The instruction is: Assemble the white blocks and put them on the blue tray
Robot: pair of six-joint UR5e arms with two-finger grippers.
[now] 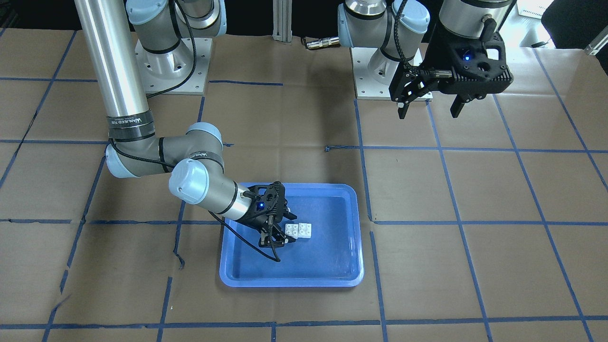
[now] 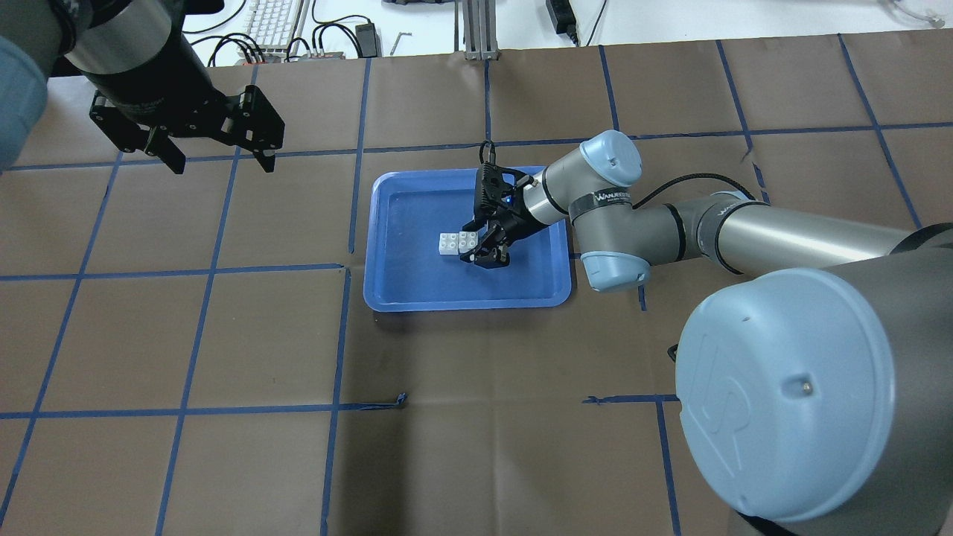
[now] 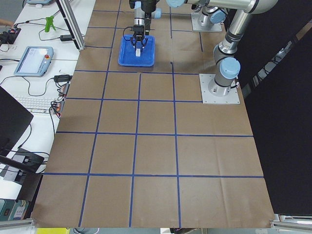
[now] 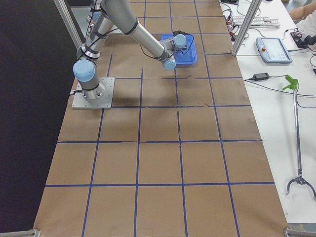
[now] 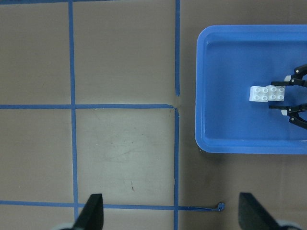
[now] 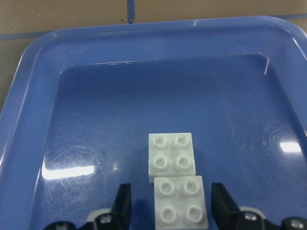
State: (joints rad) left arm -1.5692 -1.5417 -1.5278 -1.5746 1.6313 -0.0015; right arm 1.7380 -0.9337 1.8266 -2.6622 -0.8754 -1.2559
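Note:
The two white blocks (image 1: 299,230) lie on the floor of the blue tray (image 1: 289,281), touching side by side and slightly offset; I cannot tell whether they are joined. My right gripper (image 1: 280,235) is low inside the tray and open. In the right wrist view its fingers (image 6: 122,206) stand on either side of the near block (image 6: 181,211) with gaps, and the far block (image 6: 171,155) lies just beyond. My left gripper (image 2: 223,165) is open and empty, high above the table, far from the tray. Its view shows the blocks (image 5: 267,94) in the tray (image 5: 201,96).
The table is covered in brown paper with a blue tape grid (image 2: 342,335). The two arm bases (image 1: 173,66) stand at the robot's side. A keyboard and cables (image 2: 275,22) lie beyond the far table edge.

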